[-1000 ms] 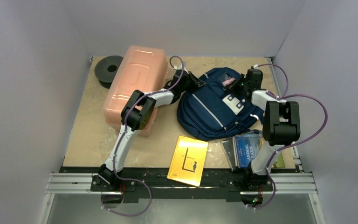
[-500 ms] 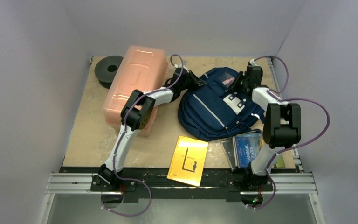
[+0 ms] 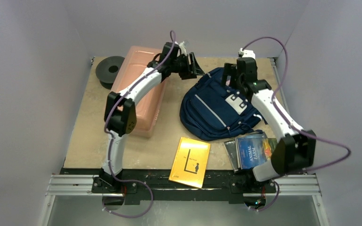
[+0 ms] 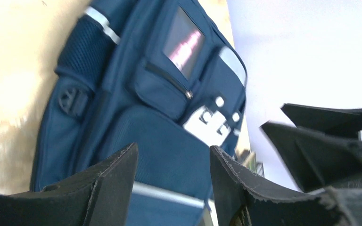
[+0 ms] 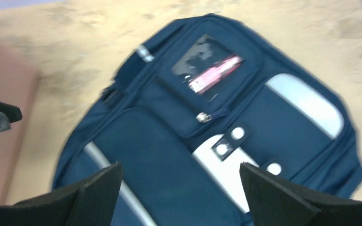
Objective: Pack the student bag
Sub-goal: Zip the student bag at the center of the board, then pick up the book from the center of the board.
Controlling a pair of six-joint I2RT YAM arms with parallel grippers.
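Hovering above the student bag, both arms are over the far half of the table with nothing gripped.

- The student bag is a navy backpack lying flat, front side up, centre-right in the top view. A grey stripe runs diagonally across it, and there's a white snap patch toward its right side.
- The left gripper is at upper centre of the top view, just off the bag's upper-left edge, fingers apart. Its wrist view shows bag fabric through the gap, and no contact is visible.
- The right gripper is over the bag's upper-right corner, fingers spread wide. Its wrist view looks down on the front pockets, with nothing between the pads.
- On the bag, the clear window pocket has a pink item inside; can't tell what it is. The zip pull is just below that pocket.
- Left of the bag lies the pink translucent box, long axis running up the frame, with the left forearm crossing over it.
- At upper left is the black spool, touching or just beside the box's far end; can't tell which.
- At lower centre lies the yellow book, flat and apart from the bag.
- At lower right, the Animal Farm book sits just below the bag's bottom edge, beside the right arm's elbow.
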